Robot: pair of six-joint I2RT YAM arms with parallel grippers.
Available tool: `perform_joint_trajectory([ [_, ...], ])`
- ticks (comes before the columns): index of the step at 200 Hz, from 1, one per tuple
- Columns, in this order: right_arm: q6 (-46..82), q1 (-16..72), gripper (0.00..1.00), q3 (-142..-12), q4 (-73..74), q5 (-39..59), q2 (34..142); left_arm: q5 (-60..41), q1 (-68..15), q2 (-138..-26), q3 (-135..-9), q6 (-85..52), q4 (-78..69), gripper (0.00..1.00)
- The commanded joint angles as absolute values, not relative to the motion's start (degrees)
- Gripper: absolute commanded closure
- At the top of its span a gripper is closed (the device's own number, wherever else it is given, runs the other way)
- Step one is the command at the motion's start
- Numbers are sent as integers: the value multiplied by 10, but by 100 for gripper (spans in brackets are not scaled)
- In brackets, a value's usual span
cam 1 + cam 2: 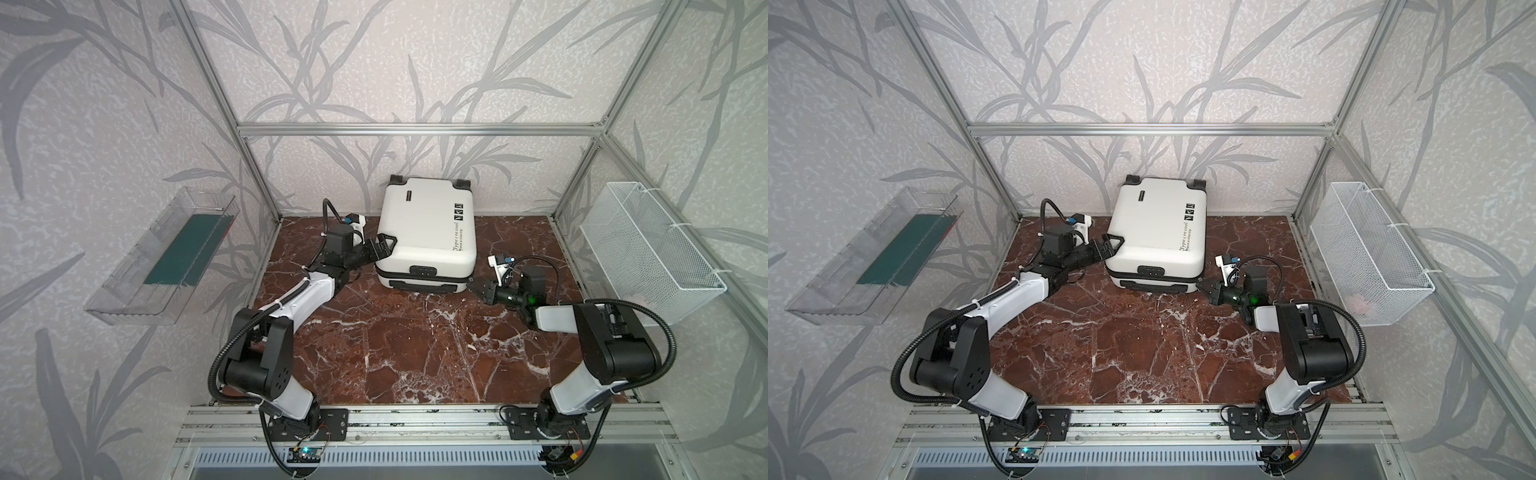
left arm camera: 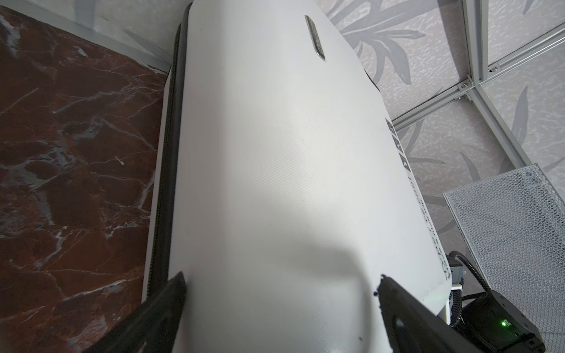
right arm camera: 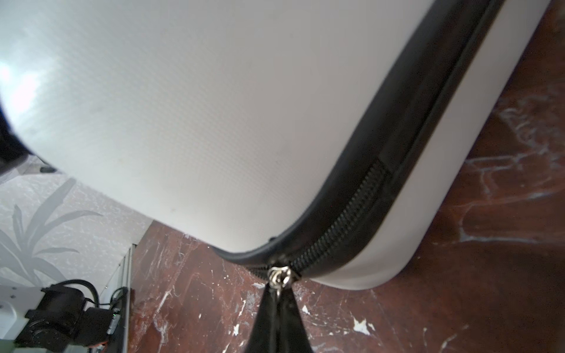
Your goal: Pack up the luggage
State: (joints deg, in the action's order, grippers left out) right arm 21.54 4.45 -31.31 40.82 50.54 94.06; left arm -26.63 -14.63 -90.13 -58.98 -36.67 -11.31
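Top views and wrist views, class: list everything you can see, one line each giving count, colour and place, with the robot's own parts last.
hard-shell suitcase: 1, white with a black zipper seam, lying flat at the back middle of the table.
metal zipper pull: 1, silver, at the suitcase's near right corner.
marble-pattern table top: 1, red-brown with white veins, under the suitcase and arms.
clear plastic tray: 1, transparent, on the left wall.
flat sheet: 1, dark green, inside the tray.
wire mesh basket: 1, white, on the right wall.
left gripper: 1, black, open, straddling the suitcase's left edge.
right gripper: 1, black, shut on the zipper pull.
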Motion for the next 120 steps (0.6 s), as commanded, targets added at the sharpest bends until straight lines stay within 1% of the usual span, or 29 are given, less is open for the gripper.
perform_joint_trajectory([
  [1,210,49,100,-299,389,502,912,-294,-161,-905,-600,-372,-129,1],
  [50,200,56,100,-286,349,486,864,-295,-161,-907,-599,-373,-132,1],
  [62,182,65,100,-293,308,473,843,-295,-161,-907,-598,-373,-133,1],
  [93,109,120,100,-329,152,389,793,-298,-163,-911,-593,-378,-143,1],
  [120,80,161,100,-353,82,334,774,-299,-170,-916,-589,-382,-155,1],
])
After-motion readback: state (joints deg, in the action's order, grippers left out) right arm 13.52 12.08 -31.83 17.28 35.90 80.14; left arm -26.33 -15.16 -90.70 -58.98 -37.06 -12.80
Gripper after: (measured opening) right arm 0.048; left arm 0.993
